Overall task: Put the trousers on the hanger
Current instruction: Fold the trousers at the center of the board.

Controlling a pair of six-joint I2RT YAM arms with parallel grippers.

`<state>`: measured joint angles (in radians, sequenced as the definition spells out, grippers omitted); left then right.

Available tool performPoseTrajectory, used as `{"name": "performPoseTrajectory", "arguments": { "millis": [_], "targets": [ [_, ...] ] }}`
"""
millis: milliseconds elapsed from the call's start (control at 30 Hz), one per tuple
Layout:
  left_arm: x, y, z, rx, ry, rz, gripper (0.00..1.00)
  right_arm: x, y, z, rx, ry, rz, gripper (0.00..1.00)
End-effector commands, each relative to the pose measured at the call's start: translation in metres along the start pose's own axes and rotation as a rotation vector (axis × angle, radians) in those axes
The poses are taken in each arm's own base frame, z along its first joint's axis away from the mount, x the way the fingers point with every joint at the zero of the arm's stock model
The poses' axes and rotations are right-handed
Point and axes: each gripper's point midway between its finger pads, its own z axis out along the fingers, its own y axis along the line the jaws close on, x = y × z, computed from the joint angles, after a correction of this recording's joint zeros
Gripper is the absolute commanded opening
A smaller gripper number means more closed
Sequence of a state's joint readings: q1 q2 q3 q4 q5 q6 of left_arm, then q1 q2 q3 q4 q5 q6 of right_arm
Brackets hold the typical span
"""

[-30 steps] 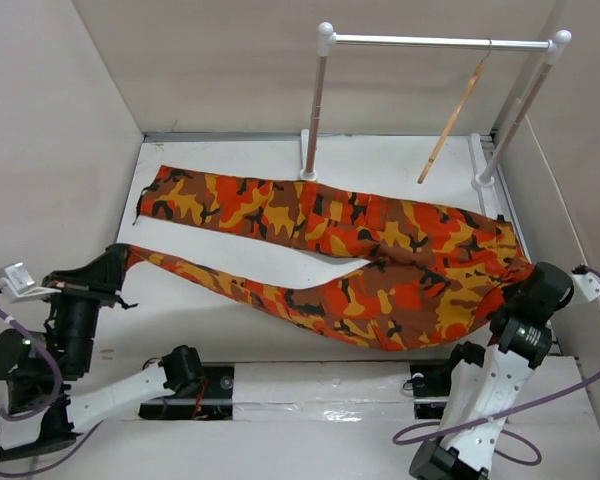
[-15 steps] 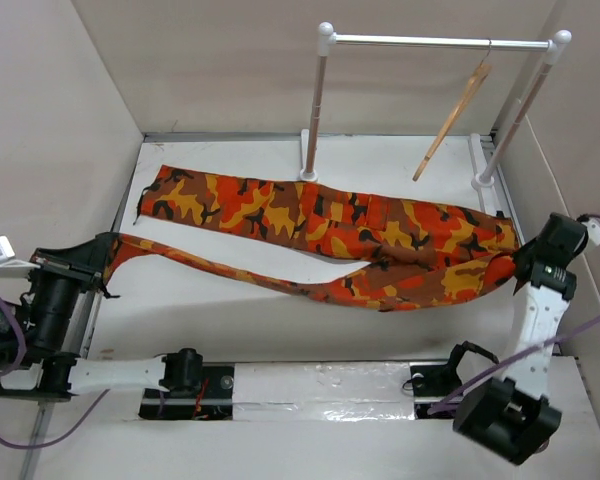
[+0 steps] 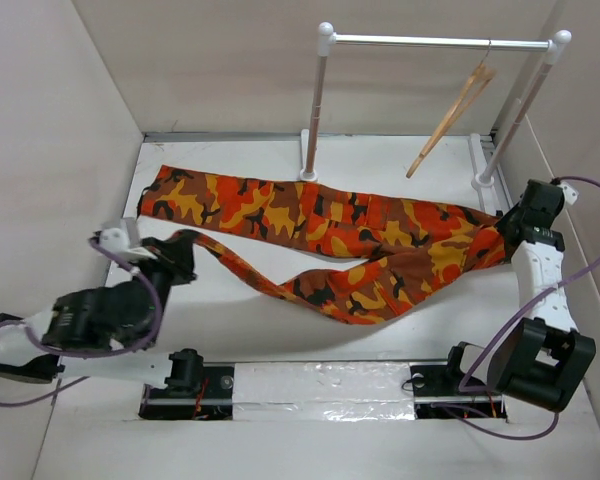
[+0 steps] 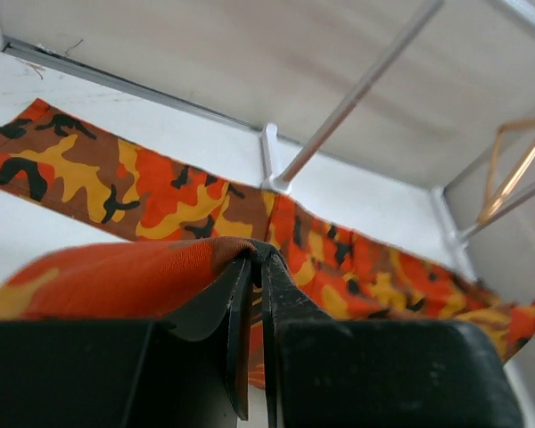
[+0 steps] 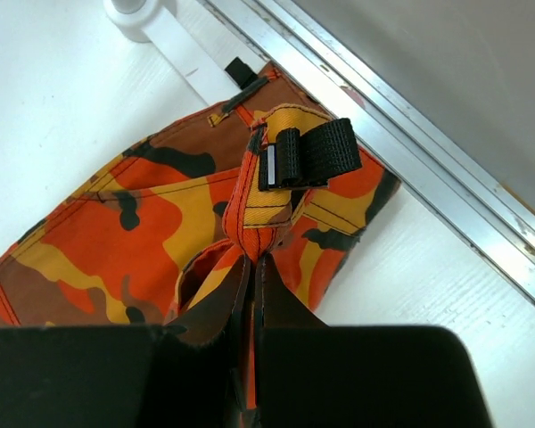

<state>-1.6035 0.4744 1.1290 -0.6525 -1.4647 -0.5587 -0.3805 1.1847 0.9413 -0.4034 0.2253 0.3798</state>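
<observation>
The orange-red camouflage trousers (image 3: 360, 235) lie across the white table. One leg lies flat at the back. The near leg is lifted and folded toward it. My left gripper (image 3: 180, 250) is shut on the cuff of the near leg (image 4: 143, 272), held above the table at the left. My right gripper (image 3: 508, 232) is shut on the waistband (image 5: 267, 209) by a black strap buckle (image 5: 308, 153) at the right edge. The tan wooden hanger (image 3: 448, 115) hangs tilted from the white rail, behind the trousers; it also shows in the left wrist view (image 4: 517, 169).
The white tube rack (image 3: 435, 42) stands at the back on two posts with foot plates (image 3: 307, 160), (image 3: 485, 180). A metal rail (image 5: 410, 152) runs along the table's right edge next to the wall. Walls close in left, back and right.
My left gripper has swung right and toward the back with the cuff, bunching the near leg. My right gripper has moved back along the right edge with the waistband. The hanger has swung.
</observation>
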Motion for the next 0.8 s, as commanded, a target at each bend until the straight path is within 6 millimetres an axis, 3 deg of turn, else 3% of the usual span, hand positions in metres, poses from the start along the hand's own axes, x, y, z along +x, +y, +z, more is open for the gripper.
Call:
{"name": "performPoseTrajectory", "arguments": {
  "millis": [0, 100, 300, 400, 433, 467, 533, 600, 700, 767],
  "targets": [
    [-0.001, 0.019, 0.003, -0.162, -0.146, 0.007, 0.00, -0.038, 0.016, 0.001, -0.026, -0.129, 0.028, 0.00],
    [0.020, -0.002, 0.005, -0.168, -0.138, -0.035, 0.00, -0.034, 0.015, 0.003, -0.024, -0.126, 0.024, 0.00],
    [0.027, -0.062, 0.011, -0.132, -0.184, 0.109, 0.00, -0.016, 0.016, 0.002, -0.049, -0.104, 0.032, 0.00],
    [0.054, -0.083, 0.028, -0.190, -0.216, 0.189, 0.00, -0.012, 0.018, -0.007, -0.074, -0.100, 0.011, 0.00],
    [0.079, -0.086, 0.037, -0.206, -0.216, 0.339, 0.00, -0.012, 0.018, -0.009, -0.079, -0.106, 0.012, 0.00],
    [0.094, -0.091, 0.046, -0.204, -0.224, 0.227, 0.00, -0.009, 0.021, -0.014, -0.093, -0.116, 0.007, 0.00],
    [0.123, -0.086, 0.071, -0.301, -0.196, 0.271, 0.00, -0.012, 0.024, -0.017, -0.109, -0.143, 0.002, 0.00],
    [0.124, -0.082, 0.080, -0.335, -0.206, 0.237, 0.00, -0.010, 0.020, -0.019, -0.095, -0.138, 0.000, 0.00],
    [0.093, -0.056, 0.090, -0.420, -0.268, 0.181, 0.00, -0.009, 0.019, -0.018, -0.088, -0.136, 0.001, 0.00],
    [0.062, -0.016, 0.098, -0.551, -0.326, 0.122, 0.00, -0.006, 0.017, -0.015, -0.082, -0.134, 0.000, 0.00]
  ]
}}
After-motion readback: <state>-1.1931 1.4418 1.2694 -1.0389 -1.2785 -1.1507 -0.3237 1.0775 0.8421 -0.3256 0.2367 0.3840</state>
